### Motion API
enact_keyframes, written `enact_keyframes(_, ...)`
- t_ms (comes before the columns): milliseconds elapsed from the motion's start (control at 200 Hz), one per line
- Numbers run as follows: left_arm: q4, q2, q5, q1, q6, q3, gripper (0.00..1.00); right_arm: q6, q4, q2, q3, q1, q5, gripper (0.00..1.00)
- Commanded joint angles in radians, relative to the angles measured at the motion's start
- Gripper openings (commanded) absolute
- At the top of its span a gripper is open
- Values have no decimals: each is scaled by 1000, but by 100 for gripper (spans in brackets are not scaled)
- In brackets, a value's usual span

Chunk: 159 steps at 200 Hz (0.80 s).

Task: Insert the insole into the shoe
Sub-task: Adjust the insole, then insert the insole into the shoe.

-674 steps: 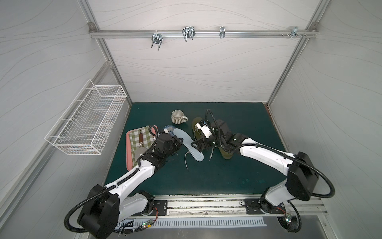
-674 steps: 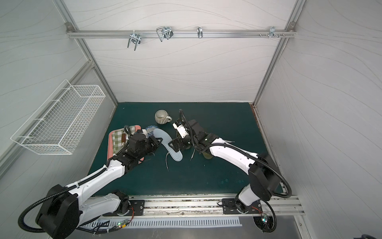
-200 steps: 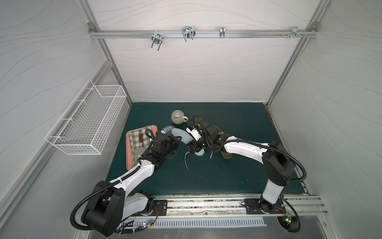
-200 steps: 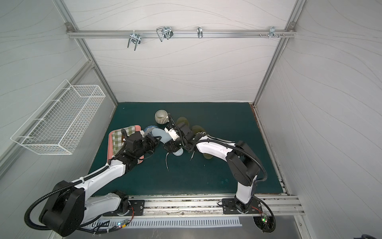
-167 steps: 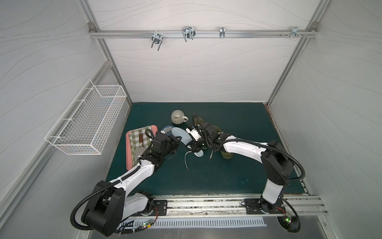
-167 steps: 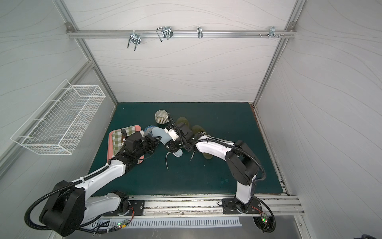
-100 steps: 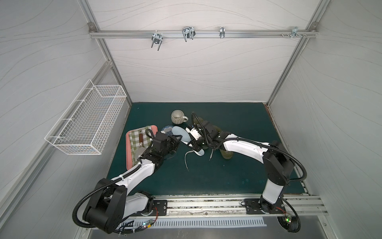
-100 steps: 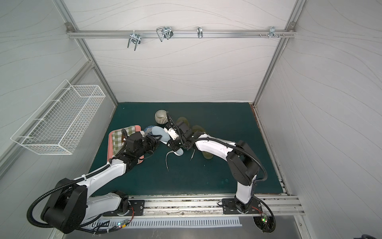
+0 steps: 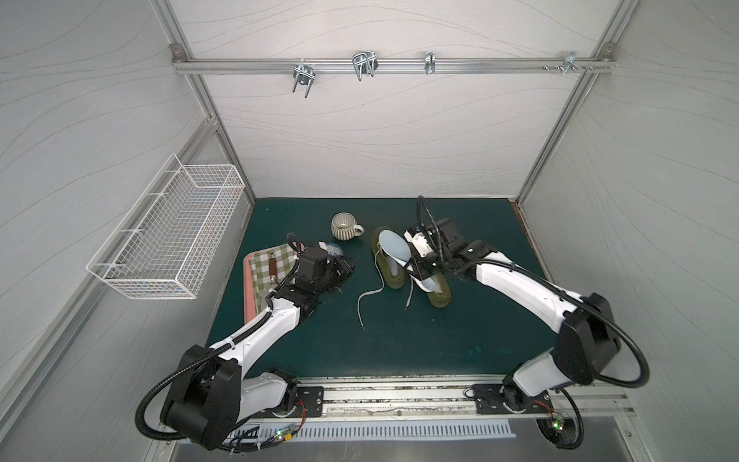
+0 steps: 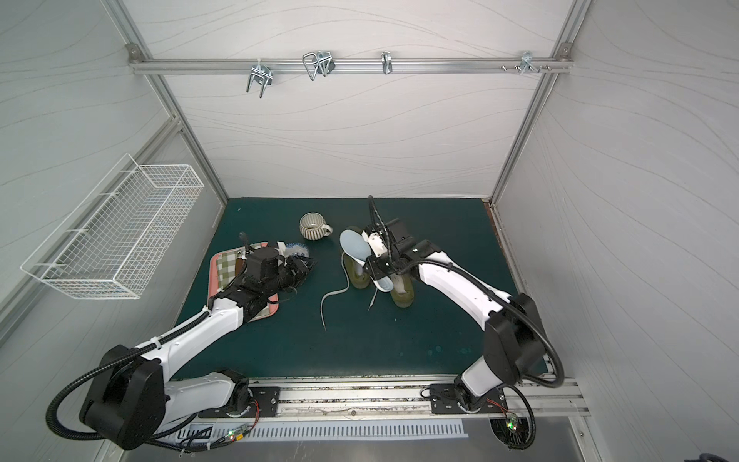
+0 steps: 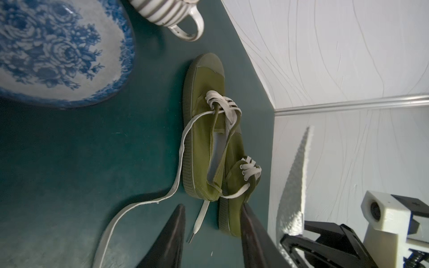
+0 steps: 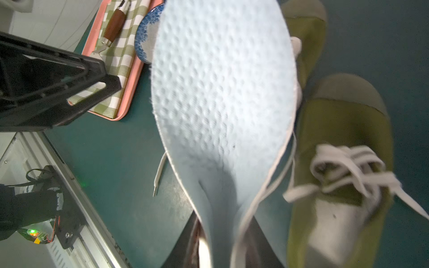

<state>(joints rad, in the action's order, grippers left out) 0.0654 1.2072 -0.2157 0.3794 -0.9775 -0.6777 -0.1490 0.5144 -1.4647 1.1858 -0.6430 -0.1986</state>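
In both top views, a dark green mat (image 9: 400,340) holds clutter on the robot's left. A striped mug (image 9: 346,227) stands at the rear, with a blue-patterned plate (image 9: 332,249) nearer. Beside the plate is a pink tray (image 9: 246,292) carrying a checked cloth (image 9: 260,276) and a brown-handled knife (image 9: 272,265). A white wire basket (image 9: 168,236) hangs on the side wall.

The left gripper (image 9: 347,267) hovers just beside the plate, apart from the footwear. Two olive shoes lie side by side at centre: the shoe (image 9: 387,274) nearer the left arm, and a second shoe (image 9: 439,295) partly under the right arm. White laces (image 9: 370,296) trail across the mat. The right gripper (image 9: 416,269) sits between the pair, clamped on the narrow middle of the pale blue insole (image 9: 394,246). The insole slants up over the shoe toward the mug, outside both shoes.

In the left wrist view, the left gripper (image 11: 212,232) has its jaws parted, with only mat and a lace tip between them. Plate (image 11: 58,51), mug (image 11: 167,14) and shoe (image 11: 206,130) lie ahead. The insole (image 11: 294,181) shows edge-on, raised beyond them.

In the right wrist view, the dimpled insole (image 12: 222,104) fills the centre, grasped by the right gripper (image 12: 227,250). A lace passes behind it close to the grip. It hides most of the shoe (image 12: 306,34), and the second shoe (image 12: 343,185) lies alongside.
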Motion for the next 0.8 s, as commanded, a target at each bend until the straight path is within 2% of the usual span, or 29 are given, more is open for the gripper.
enact_keyframes(0, -94, 40, 29, 52, 203, -108, 40, -17, 87, 78, -49, 45, -16, 29)
enact_keyframes(315, -405, 296, 30, 234, 610, -458, 38, -36, 202, 244, -186, 234, -59, 30)
enact_keyframes(615, -606, 521, 69, 421, 1006, -789, 36, -39, 213, 287, -212, 467, -176, 29)
enact_keyframes(790, -683, 634, -22, 462, 1201, -922, 32, -33, 204, 288, -198, 525, -226, 28)
